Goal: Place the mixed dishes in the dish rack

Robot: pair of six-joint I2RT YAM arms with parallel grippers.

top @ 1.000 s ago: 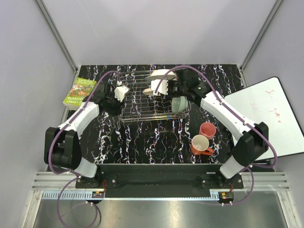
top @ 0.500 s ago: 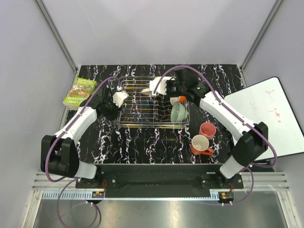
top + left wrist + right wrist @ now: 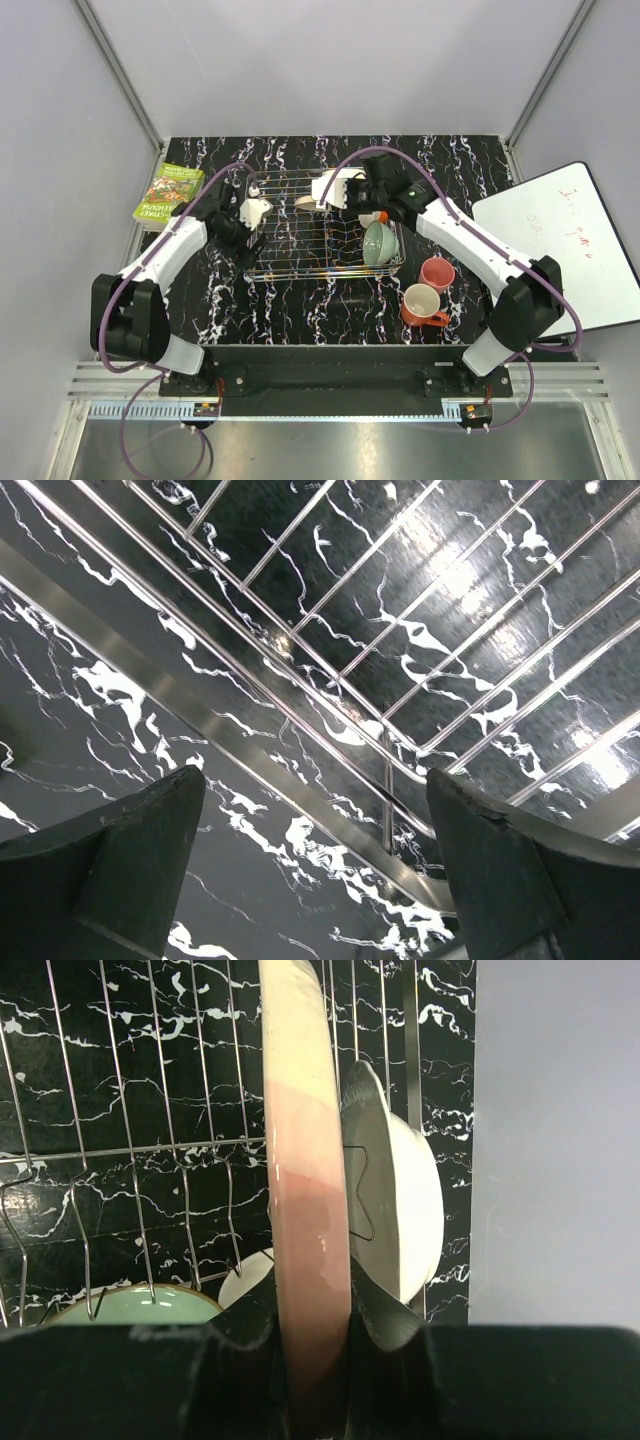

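Note:
The dish rack [image 3: 300, 262] of silver wire lies mid-table. My right gripper [image 3: 345, 194] is over its far part, shut on the edge of the peach-pink plate [image 3: 305, 1190], which stands upright between the fingers. A white plate [image 3: 415, 1200] stands just behind it. The pale green bowl [image 3: 378, 243] sits in the rack's right end. On the table right of the rack are the pink cup [image 3: 437, 272] and the orange mug [image 3: 420, 304]. My left gripper [image 3: 315, 865] is open at the rack's left edge, with the edge rail [image 3: 300, 780] running between its fingers, untouched.
A green book [image 3: 168, 194] lies at the table's far left corner. A white board [image 3: 565, 245] leans beyond the right edge. Grey walls close in on three sides.
My left gripper has opened and let go of the rack's left edge. The rack has shifted toward the near side. The right gripper stays shut on the plate, following the rack.

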